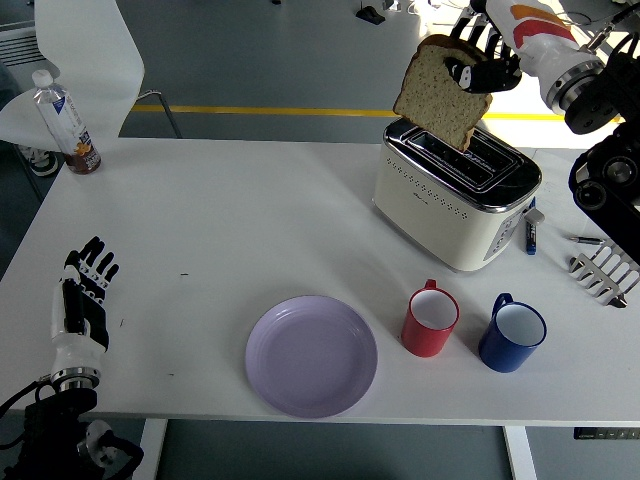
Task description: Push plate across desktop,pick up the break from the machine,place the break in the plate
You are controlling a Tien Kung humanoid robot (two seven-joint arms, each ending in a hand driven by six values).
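Left hand (83, 300) flat at near left table edge, fingers spread, holds nothing. Purple plate (311, 354) near front edge, left of red mug (431, 320) and blue mug (511, 336). Further back toaster (455, 195). Right hand (480, 62) pinches bread slice (441, 93) above slots. Carry high over mugs, lower flat onto plate centre.

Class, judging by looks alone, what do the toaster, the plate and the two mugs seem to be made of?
Toaster: cream painted body with a shiny metal top, going by its reflections.
Plate: matte lilac, plastic or glazed ceramic; the look leaves that open.
Red mug and blue mug: probably glazed ceramic, glossy outside and white inside.
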